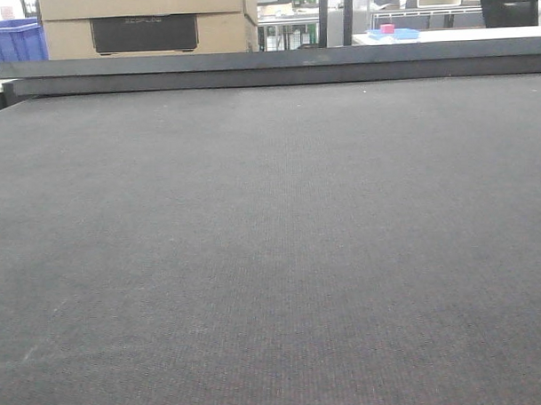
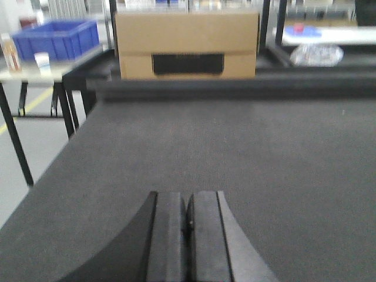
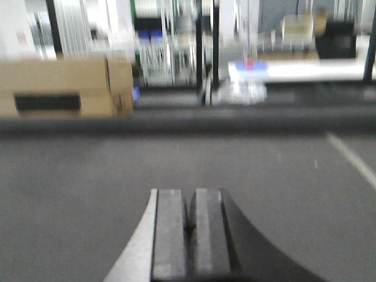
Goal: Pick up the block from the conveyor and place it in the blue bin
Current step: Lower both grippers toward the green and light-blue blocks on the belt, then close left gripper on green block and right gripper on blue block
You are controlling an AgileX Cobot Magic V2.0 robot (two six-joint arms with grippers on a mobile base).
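The dark-grey textured conveyor belt [image 1: 272,256] fills the front view and lies under both wrist views [image 2: 235,147] [image 3: 88,176]. No block shows on it in any view. A blue bin [image 2: 56,39] stands on a side table at the far left, and its corner shows in the front view [image 1: 11,41]. My left gripper [image 2: 188,202] is shut and empty, low over the belt. My right gripper [image 3: 189,200] is shut and empty, also low over the belt. Neither gripper shows in the front view.
A cardboard box [image 2: 187,46] stands beyond the belt's far rail [image 1: 274,60]. A white table with a small pink object on a blue tray [image 1: 389,31] is at the back right. A clear plastic bag [image 2: 317,54] lies behind the rail. The floor drops off at the belt's left edge [image 2: 35,176].
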